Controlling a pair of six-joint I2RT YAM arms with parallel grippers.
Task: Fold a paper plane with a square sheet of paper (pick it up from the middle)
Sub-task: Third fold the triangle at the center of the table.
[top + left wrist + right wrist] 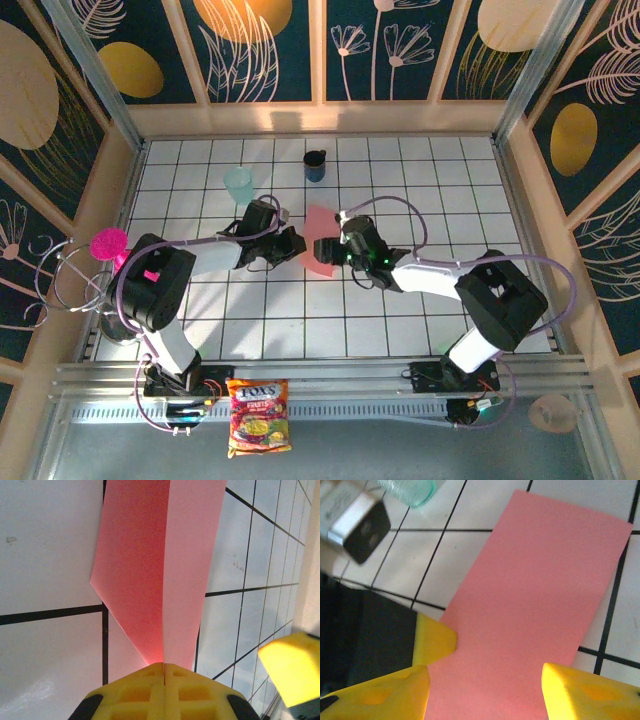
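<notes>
Left gripper [163,665] pinching paper [150,555], crease pointing away

white tiled table [330,320], floral navy walls [290,62]

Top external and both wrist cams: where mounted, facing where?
Top external: overhead behind the arms, looking down at the tiled table; left arm, right arm whole, left hand, right hand at the pink paper.
Left wrist: on left arm, looking past its shut hand along the pinched paper's fold.
Right wrist: on right arm, looking down between its open fingers at the paper.
Shared: the paper, all three.
</notes>
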